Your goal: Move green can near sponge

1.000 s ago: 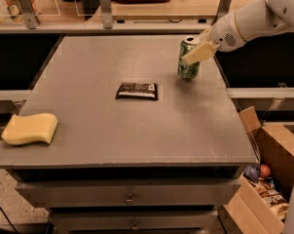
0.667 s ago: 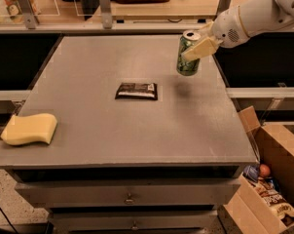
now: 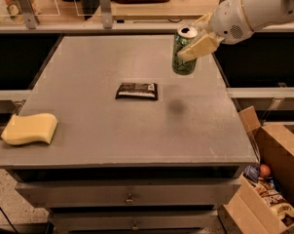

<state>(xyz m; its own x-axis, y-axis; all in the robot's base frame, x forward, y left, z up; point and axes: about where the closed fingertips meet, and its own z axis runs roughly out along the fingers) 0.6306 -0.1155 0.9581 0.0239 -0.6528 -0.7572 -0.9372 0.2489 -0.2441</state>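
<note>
Gripper: the gripper (image 3: 190,39) hangs over the table's (image 3: 113,135) 2 o'clock quarter, its fingers clamped on the green can (image 3: 183,66).
Change: a second ago the can stood on the table; it now hangs clear of it, its shadow (image 3: 176,106) apart below it, and has edged slightly left.
Meaning: the lift looks done, and the carry comes next.
Sponge: the sponge (image 3: 29,128) is at 8 o'clock from the can, well apart.
Edges: the sponge lies right at the table's left edge, so the can should be set down on its inner side.
Room: the snack packet (image 3: 137,90) lies near the straight path; the rest of the way is bare tabletop.
</note>
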